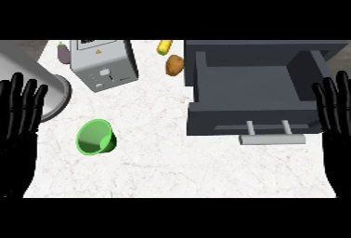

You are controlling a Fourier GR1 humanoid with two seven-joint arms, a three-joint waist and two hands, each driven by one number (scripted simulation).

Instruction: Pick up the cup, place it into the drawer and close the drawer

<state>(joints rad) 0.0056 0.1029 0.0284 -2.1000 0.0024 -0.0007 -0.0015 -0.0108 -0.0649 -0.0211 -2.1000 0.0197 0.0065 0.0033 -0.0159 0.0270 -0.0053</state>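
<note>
A green cup (96, 137) stands on the white marble counter at the lower left, its mouth facing up. At the right, a dark grey drawer (254, 86) stands pulled out, its inside bare, with a grey bar handle (272, 139) on its front. My left hand (19, 109) rests open at the left edge, fingers up, a short way left of the cup. My right hand (336, 109) rests open at the right edge, beside the drawer's right wall. Neither hand touches anything.
A grey appliance box (104, 62) stands at the back left, with a purple eggplant (62, 52) just left of it. A brown potato (174, 65) and a yellow corn cob (165, 46) lie left of the drawer. A round metal rim (56, 98) shows at the left.
</note>
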